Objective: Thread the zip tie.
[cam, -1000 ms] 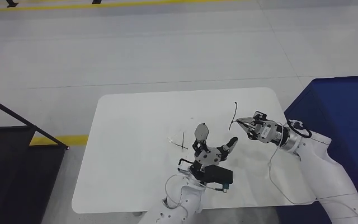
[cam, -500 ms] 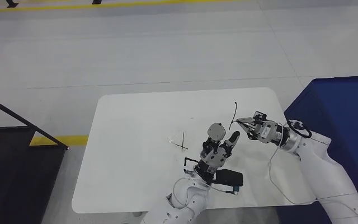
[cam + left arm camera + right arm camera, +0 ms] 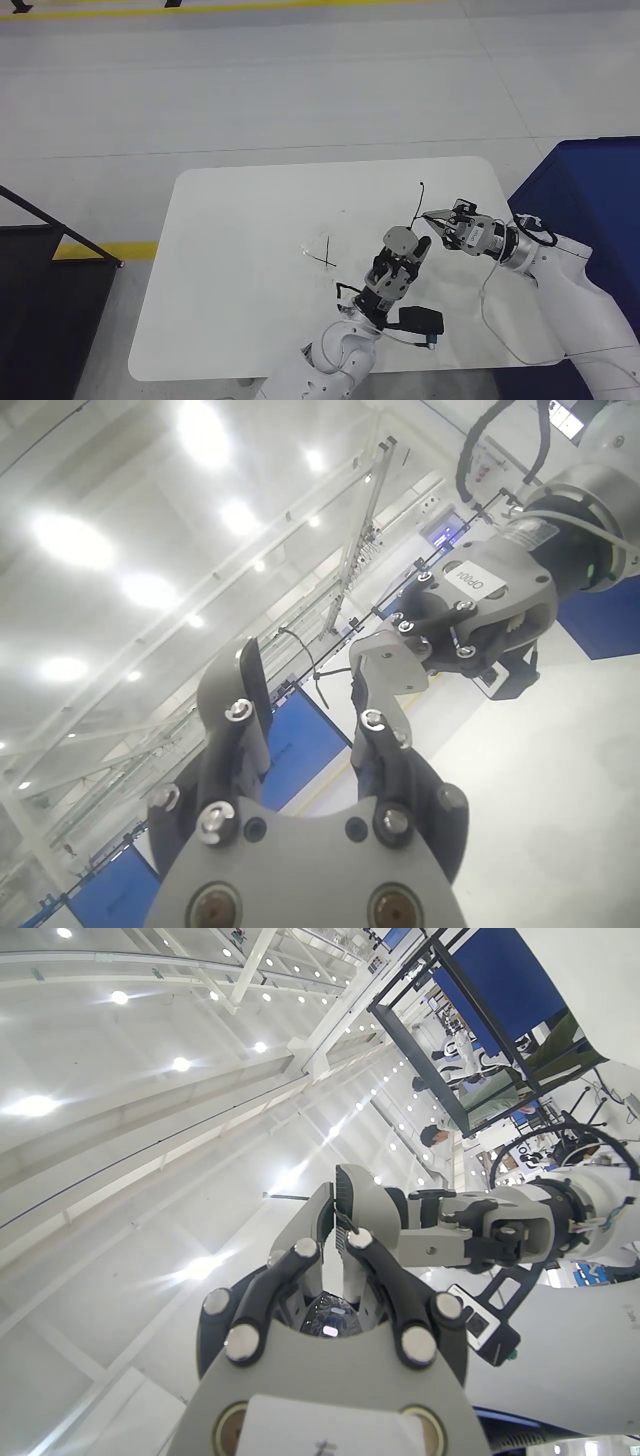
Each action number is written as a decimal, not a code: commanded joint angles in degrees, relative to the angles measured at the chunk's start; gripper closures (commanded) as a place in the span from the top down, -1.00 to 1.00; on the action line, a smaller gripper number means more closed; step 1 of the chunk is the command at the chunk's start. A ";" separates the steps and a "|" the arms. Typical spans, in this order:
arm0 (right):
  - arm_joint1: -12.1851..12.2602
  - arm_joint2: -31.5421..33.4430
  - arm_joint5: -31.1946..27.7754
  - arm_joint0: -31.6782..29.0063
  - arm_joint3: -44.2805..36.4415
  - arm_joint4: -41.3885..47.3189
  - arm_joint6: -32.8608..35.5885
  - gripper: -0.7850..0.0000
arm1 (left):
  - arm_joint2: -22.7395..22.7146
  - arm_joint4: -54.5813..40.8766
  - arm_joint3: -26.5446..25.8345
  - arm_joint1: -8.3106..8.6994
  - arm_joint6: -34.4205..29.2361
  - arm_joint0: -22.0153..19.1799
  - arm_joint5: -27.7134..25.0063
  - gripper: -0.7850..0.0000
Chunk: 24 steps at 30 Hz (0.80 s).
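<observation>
"Zip tie (image 3: 417,205): where is it?"

"Off the bench (image 3: 240,300), pinched in the right hand (image 3: 432,220), whose fingers are closed on it. On the top view the thin black strap runs roughly from 12 o'clock to 6 o'clock, with the longer free part standing toward 12."

"And the other hand?"

"The left hand (image 3: 408,243) is empty, with its fingers spread. It sits just beside the strap's lower end. From that hand the strap lies toward 1 o'clock, and the right hand toward 2 o'clock."

"So which arm is nearer?"

"The right one already has it. I'd judge the left must line its open gap up with the strap's long axis and take a free end, so the turn of its wrist counts for more than reach. From its own wrist camera the strap (image 3: 310,660) shows between and beyond its two fingers, touching neither."

"What can't you make out?"

"Which end carries the locking head. The gripped spot is covered by the right hand's (image 3: 330,1215) pads. A short stretch runs sideways into them, and I can't tell whether that's a bend or a fold."

"Anything else about?"

"A few spare ties (image 3: 322,255) lie crossed on the bench, toward 9 o'clock of the left hand and well apart from it."
</observation>
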 commanded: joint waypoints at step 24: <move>0.00 0.00 0.00 0.00 0.00 0.00 0.00 -1.00 | -2.15 1.79 2.42 -1.75 -2.77 -1.34 -0.22 -0.58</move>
